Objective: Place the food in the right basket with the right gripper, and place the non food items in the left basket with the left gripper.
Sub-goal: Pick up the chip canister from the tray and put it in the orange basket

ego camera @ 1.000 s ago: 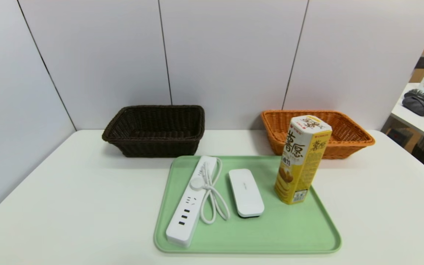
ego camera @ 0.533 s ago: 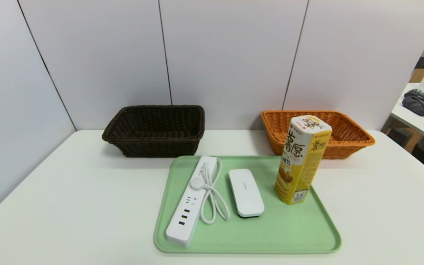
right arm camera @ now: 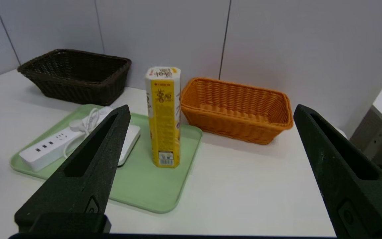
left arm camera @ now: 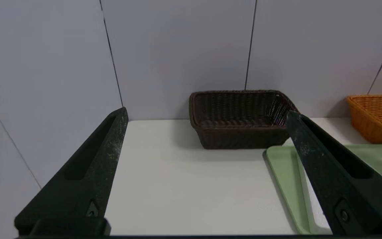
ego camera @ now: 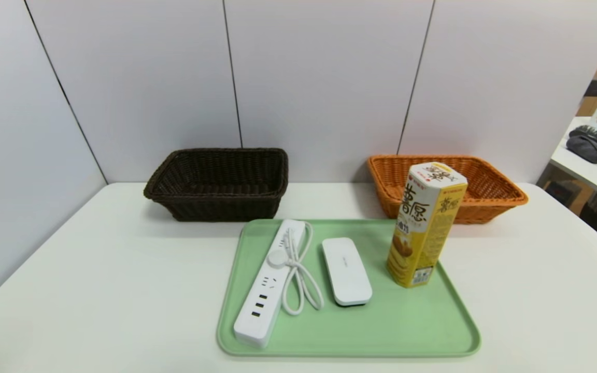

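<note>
Main risk: snack carton (ego camera: 423, 228) stands upright on green tray (ego camera: 397, 331), tall on a small base, so it could be toppled by an off-centre approach from the right gripper (right arm camera: 211, 109). Orange basket (ego camera: 485, 207) is partly hidden behind it in the head view; its rim could be clipped if the lift is too low. Power strip (ego camera: 259, 311) lies on the tray's left side; its looped cord (ego camera: 301, 280) could be snagged by the left gripper (left arm camera: 207, 111) or dragged over the white device (ego camera: 346, 272) just beside it. Both grippers are held with fingers wide apart, nothing gripped, short of the tray. Materials: dark brown basket (ego camera: 226, 207) and orange one are woven wicker, flared; carton is many-sided printed card, likely crushable; strip is long hard plastic; device is flat, smooth, rounded, probably slippery.
</note>
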Controlling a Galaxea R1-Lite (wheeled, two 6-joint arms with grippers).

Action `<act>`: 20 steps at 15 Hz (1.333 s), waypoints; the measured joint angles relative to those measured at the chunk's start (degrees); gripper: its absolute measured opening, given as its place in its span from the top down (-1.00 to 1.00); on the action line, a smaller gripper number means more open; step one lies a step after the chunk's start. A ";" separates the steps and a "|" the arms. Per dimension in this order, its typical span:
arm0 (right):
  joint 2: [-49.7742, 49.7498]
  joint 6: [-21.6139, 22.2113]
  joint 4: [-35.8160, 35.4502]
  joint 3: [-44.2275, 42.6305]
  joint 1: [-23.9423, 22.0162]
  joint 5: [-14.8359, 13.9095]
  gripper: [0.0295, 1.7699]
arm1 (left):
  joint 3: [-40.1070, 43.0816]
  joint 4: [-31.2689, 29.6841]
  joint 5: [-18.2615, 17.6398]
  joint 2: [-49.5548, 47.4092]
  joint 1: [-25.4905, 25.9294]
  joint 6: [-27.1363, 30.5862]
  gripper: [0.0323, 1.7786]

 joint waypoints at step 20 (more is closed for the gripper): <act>39.58 -1.72 -25.21 7.24 6.38 8.22 -0.92 | -4.28 -5.40 1.21 37.46 -16.20 -5.11 -0.90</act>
